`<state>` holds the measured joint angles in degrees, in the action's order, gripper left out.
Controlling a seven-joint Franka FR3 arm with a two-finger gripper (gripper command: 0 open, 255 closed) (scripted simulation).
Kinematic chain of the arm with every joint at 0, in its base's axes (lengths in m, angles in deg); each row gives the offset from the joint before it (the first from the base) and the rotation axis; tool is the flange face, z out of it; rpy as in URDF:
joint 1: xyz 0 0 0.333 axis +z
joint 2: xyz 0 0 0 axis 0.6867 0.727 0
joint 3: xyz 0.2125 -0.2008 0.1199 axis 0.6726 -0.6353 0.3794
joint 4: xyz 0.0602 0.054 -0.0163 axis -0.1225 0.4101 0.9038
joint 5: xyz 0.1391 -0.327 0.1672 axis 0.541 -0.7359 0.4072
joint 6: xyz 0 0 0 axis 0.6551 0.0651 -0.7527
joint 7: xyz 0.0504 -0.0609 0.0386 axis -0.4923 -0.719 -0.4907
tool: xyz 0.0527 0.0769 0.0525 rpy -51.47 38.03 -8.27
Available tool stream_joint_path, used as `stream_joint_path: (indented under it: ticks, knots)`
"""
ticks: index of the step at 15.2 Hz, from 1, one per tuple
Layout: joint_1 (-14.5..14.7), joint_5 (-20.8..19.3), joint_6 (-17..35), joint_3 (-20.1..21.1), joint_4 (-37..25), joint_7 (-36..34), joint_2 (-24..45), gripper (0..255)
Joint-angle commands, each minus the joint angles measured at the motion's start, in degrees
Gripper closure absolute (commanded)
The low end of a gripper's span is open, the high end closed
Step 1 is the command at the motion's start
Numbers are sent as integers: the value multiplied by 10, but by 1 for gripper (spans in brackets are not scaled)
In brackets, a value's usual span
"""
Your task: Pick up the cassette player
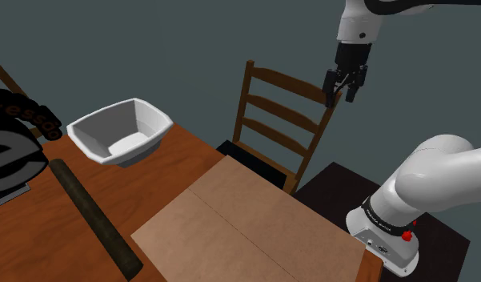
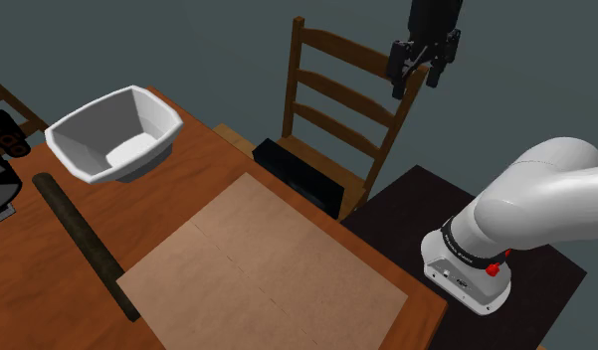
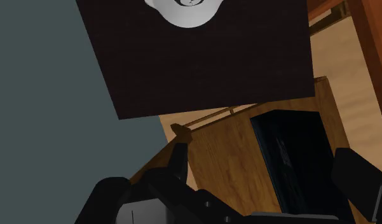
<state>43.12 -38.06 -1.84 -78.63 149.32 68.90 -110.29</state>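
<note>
Claw [image 1: 345,88]: fingers parted, nothing held, hanging in the air by the upper corner of the wooden chair [image 1: 286,82]. Cassette player [image 2: 299,175]: a black box lying flat on the chair seat, close to the table [image 1: 178,160] edge, well below the claw and apart from it; the wrist view shows it [image 3: 291,162] on the seat ahead of the fingers. On the table: white bowl [image 1: 121,132], dark rod [image 1: 90,215], tan mat [image 1: 246,232]. Arm base sits on a dark stand [image 1: 334,184]
</note>
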Motion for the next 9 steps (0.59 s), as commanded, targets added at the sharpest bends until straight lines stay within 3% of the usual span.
stream_joint_path:
  ticks: [1, 9]
  knots:
    - [0, 0, 0, 0, 0, 0, 0, 0]
    - [38, 41, 168, 86, 144, -57, -25, 0]
